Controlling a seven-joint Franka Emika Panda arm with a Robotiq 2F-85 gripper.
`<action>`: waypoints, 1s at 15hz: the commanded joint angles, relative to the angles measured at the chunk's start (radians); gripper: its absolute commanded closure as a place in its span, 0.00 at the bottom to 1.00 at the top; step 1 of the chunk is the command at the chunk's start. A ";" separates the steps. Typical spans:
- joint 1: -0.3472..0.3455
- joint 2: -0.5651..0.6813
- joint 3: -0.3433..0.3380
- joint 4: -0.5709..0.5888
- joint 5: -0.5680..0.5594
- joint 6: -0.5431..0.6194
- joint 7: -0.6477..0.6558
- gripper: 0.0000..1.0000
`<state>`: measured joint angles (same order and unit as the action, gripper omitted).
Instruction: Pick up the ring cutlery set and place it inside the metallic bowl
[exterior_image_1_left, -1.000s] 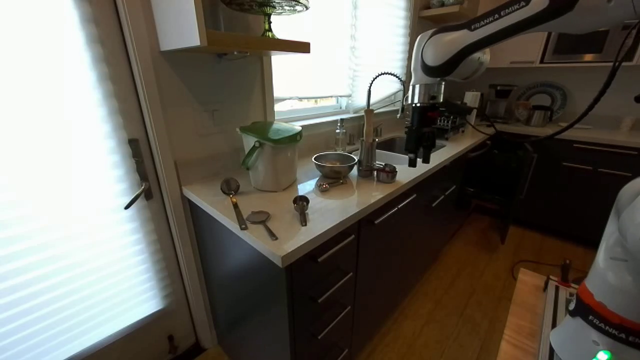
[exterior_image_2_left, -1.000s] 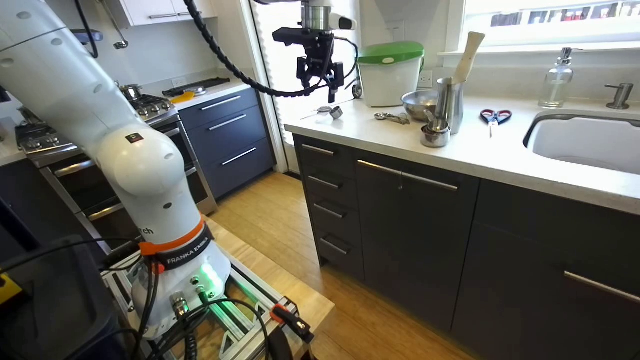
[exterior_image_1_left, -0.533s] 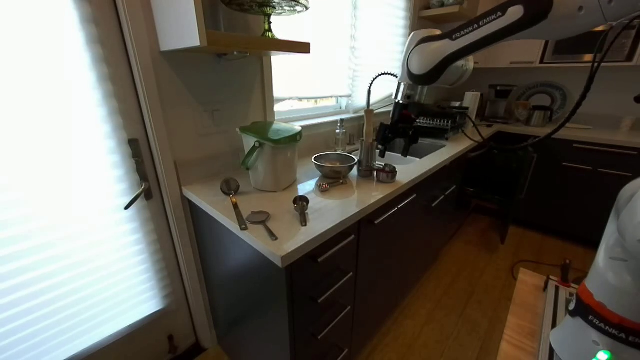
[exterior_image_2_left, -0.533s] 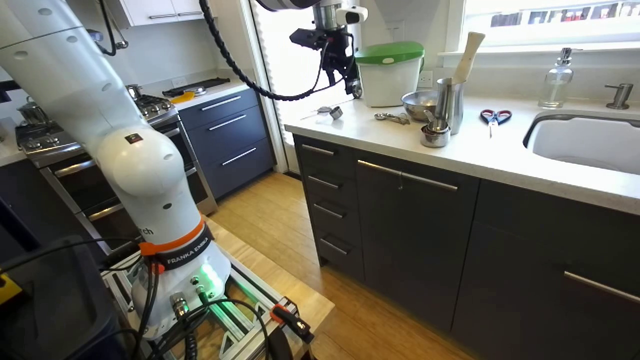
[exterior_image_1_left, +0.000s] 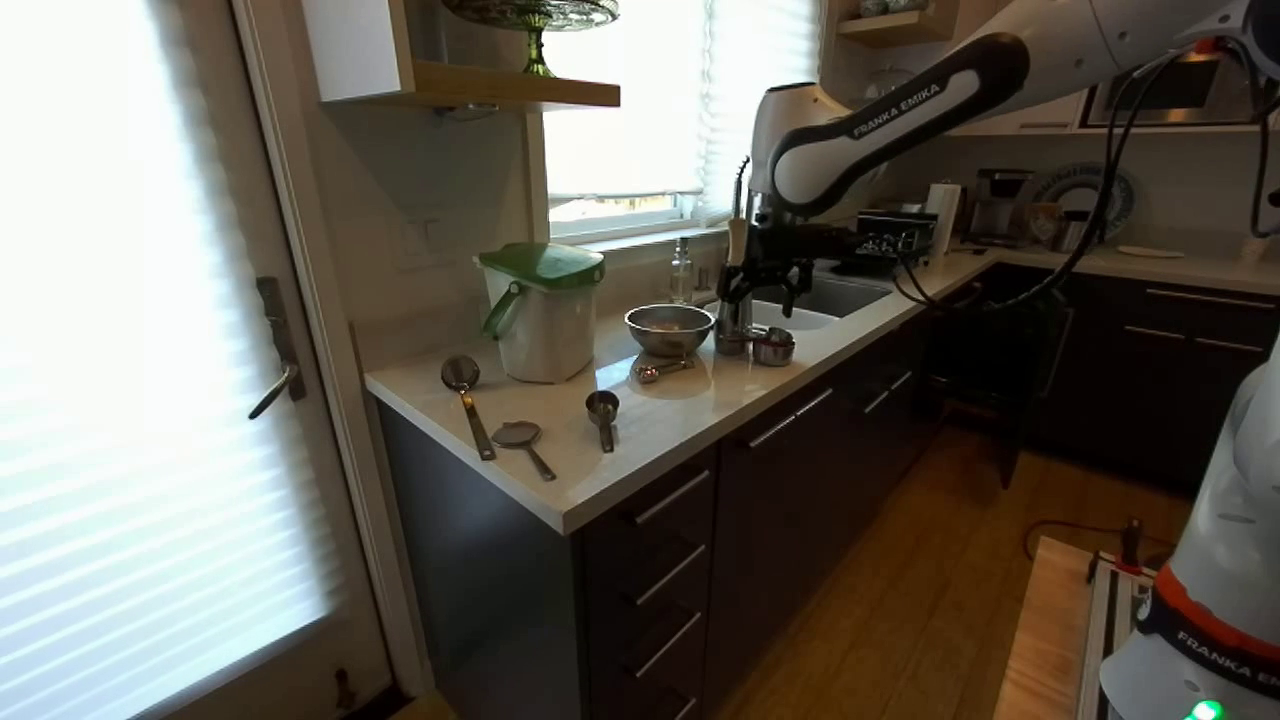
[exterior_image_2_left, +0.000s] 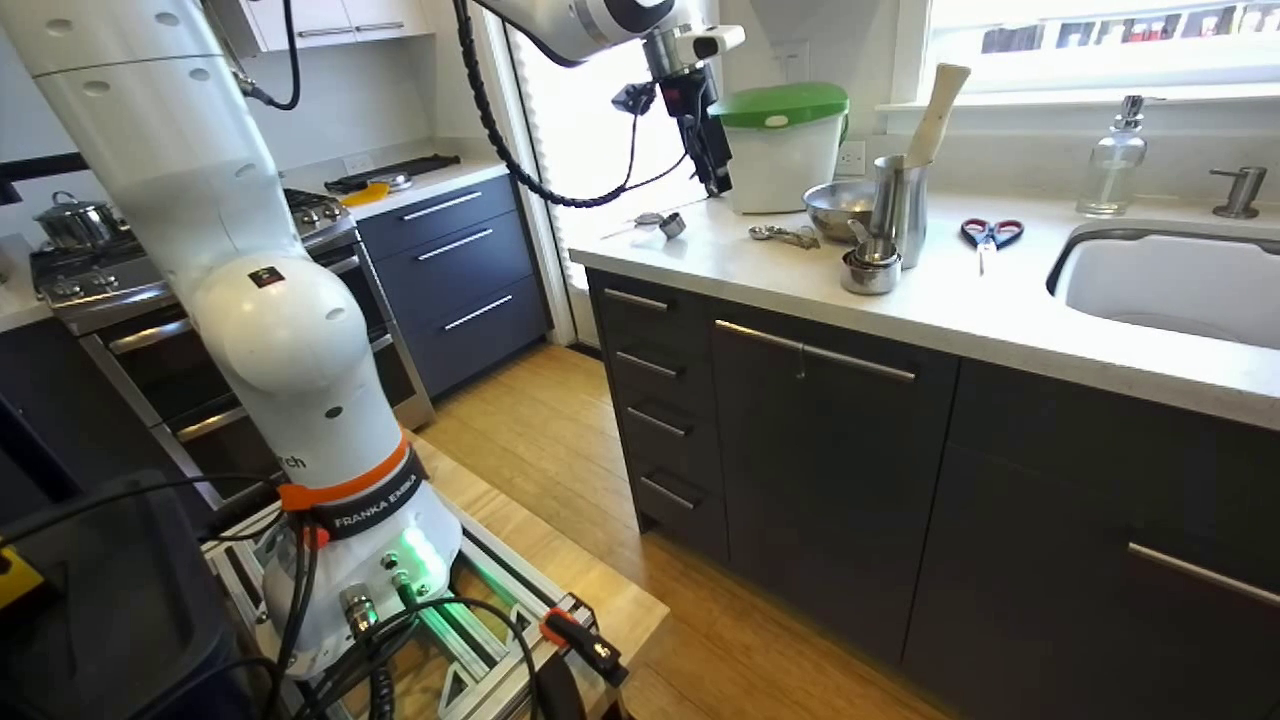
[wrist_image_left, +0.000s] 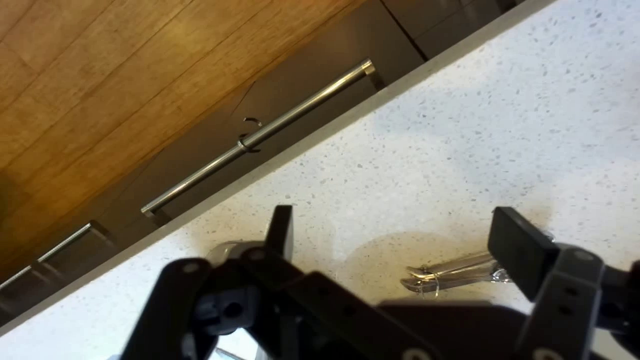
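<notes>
The ring cutlery set, a bunch of thin metal spoons on a ring, lies on the counter (exterior_image_1_left: 662, 370), in front of the bowl; it also shows in an exterior view (exterior_image_2_left: 785, 236). In the wrist view the set (wrist_image_left: 457, 272) lies low between the fingers, its ring end toward the middle and its other end partly behind the right finger. The metallic bowl (exterior_image_1_left: 668, 343) stands upright beside it and shows in an exterior view (exterior_image_2_left: 828, 214); I cannot make it out in the wrist view. My gripper (wrist_image_left: 392, 220) is open and empty, above the counter; it shows in both exterior views (exterior_image_1_left: 757, 300) (exterior_image_2_left: 718, 188).
A tall steel holder (exterior_image_2_left: 898, 215) with a wooden handle stands beside the bowl, with small measuring cups (exterior_image_1_left: 773, 348) in front. A white-and-green container (exterior_image_1_left: 548, 335) is behind. Separate utensils, such as a ladle (exterior_image_1_left: 470, 405), lie near the corner. Scissors (exterior_image_2_left: 990, 235) lie by the sink.
My gripper has moved over the counter toward the bowl, leftward in an exterior view and rightward in an exterior view, and has turned and tilted. The cutlery set and bowl have not moved.
</notes>
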<state>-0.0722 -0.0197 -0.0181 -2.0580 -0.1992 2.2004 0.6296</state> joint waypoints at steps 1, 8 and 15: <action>0.009 0.011 -0.008 0.014 -0.005 -0.008 0.004 0.00; 0.009 0.017 -0.010 0.022 -0.009 -0.011 0.008 0.00; 0.033 0.151 -0.011 0.142 -0.023 0.000 0.153 0.00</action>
<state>-0.0562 0.0459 -0.0174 -1.9930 -0.2058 2.1940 0.6926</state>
